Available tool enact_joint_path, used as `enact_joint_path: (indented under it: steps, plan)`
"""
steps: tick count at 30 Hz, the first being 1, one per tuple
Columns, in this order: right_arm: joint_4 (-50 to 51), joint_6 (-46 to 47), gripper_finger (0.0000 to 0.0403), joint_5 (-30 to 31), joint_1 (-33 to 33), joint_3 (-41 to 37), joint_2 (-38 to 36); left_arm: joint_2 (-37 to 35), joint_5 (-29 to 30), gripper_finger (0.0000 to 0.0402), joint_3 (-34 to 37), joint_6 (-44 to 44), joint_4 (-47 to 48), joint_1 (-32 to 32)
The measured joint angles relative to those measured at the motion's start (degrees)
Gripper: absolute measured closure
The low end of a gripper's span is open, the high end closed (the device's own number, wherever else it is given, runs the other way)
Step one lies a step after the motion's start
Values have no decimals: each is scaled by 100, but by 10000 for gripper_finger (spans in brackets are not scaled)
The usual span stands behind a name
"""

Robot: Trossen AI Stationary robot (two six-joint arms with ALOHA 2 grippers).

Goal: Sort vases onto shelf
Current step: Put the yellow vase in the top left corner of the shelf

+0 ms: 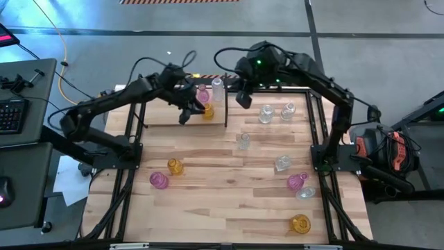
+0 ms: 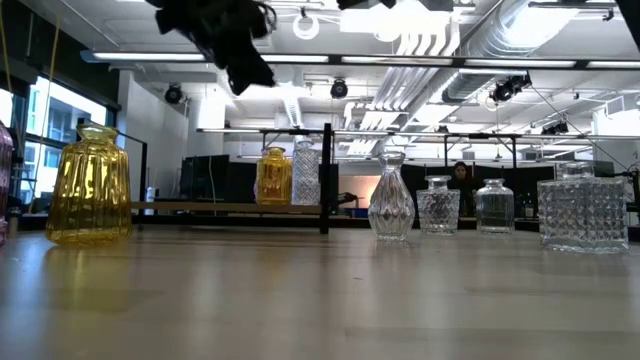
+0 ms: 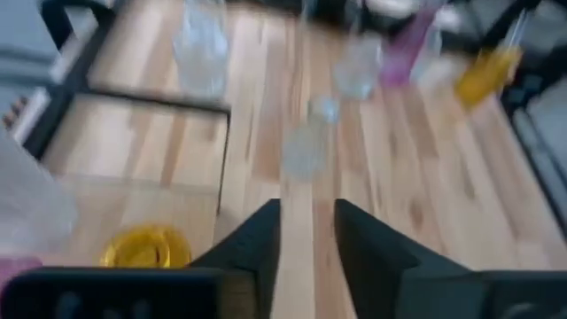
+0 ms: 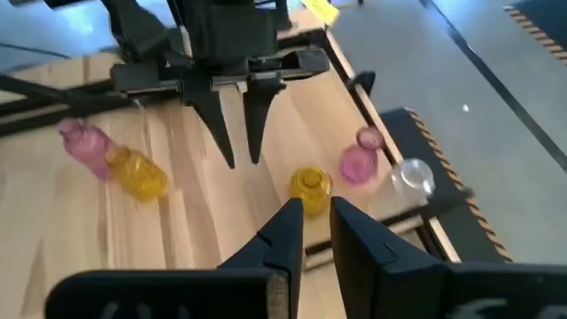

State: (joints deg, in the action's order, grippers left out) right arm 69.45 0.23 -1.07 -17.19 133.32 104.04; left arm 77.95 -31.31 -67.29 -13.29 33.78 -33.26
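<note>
The shelf (image 1: pixel 156 114) stands at the table's far left, its black divider (image 2: pixel 327 180) upright. Standing on its board are an amber vase (image 1: pixel 207 111), a pink vase (image 1: pixel 202 94) and a clear vase (image 1: pixel 217 89). My left gripper (image 1: pixel 186 114) hovers open over the shelf board, just left of the amber vase (image 3: pixel 146 246), touching nothing. My right gripper (image 1: pixel 243 97) is open and empty, raised just right of the shelf; in its wrist view its fingers (image 4: pixel 292 221) point toward the amber vase (image 4: pixel 310 184) and the left gripper (image 4: pixel 239 133).
Several vases stand on the tabletop: clear ones (image 1: pixel 266 113) (image 1: pixel 288 110) (image 1: pixel 243 141) (image 1: pixel 282 163), a pink one (image 1: pixel 297 182) and an amber one (image 1: pixel 300 223) on the right, and an amber (image 1: pixel 175 167) and a pink (image 1: pixel 159 180) one at the near left. Bare wood lies in the middle.
</note>
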Motion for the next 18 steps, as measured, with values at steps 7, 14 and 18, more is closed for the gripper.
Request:
enact_joint_path:
  steps: [7, 14, 18]
  plan:
    - [398, -50, 361, 134, 85, -2, -77, 894, 924, 226, -754, -877, 1145, 169]
    - [508, -213, 361, 149, 85, -4, -77, 1298, 1623, 210, -1229, -1249, 1270, 414]
    - [529, -314, 361, 147, 85, -4, -77, 1481, 1992, 209, -1289, -1343, 1374, 441]
